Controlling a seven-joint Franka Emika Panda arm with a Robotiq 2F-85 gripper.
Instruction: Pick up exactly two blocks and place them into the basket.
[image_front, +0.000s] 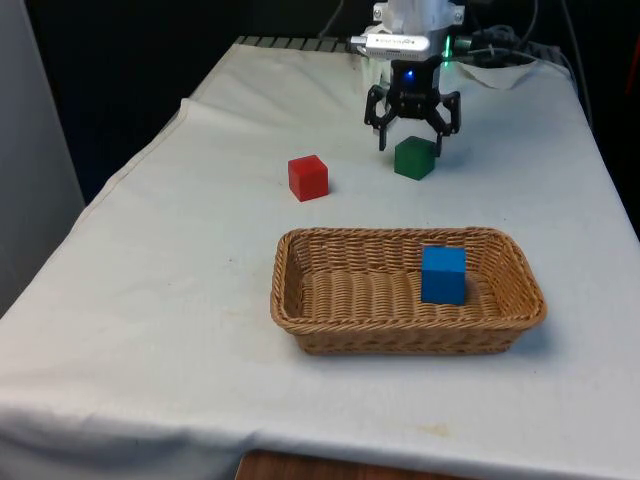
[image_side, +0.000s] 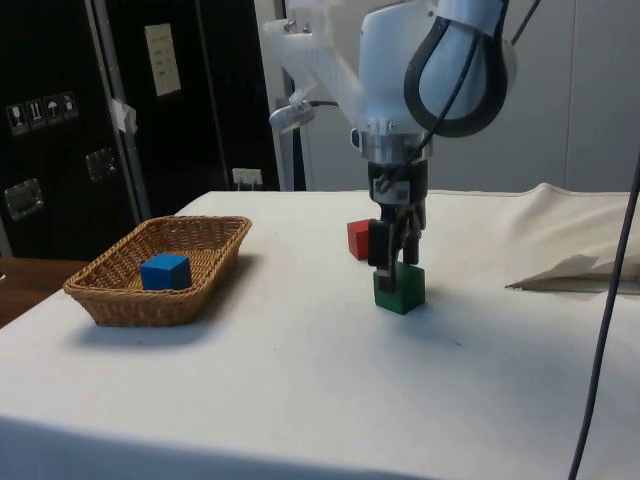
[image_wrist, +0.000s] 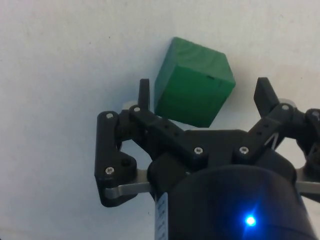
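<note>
A green block (image_front: 414, 158) (image_side: 399, 288) (image_wrist: 194, 82) rests on the white cloth near the table's far end. My gripper (image_front: 411, 146) (image_side: 393, 262) (image_wrist: 202, 97) hangs just above it, open, with one finger on either side of the block's top and neither touching it. A red block (image_front: 308, 177) (image_side: 358, 239) lies on the cloth towards the front view's left of the green one. A blue block (image_front: 443, 274) (image_side: 165, 271) stands inside the wicker basket (image_front: 300, 300) (image_side: 110, 300), in its half towards the front view's right.
A crumpled fold of white cloth (image_front: 500, 72) (image_side: 570, 275) lies at the far end, behind the gripper. The basket sits nearer the front edge, with bare cloth between it and the blocks.
</note>
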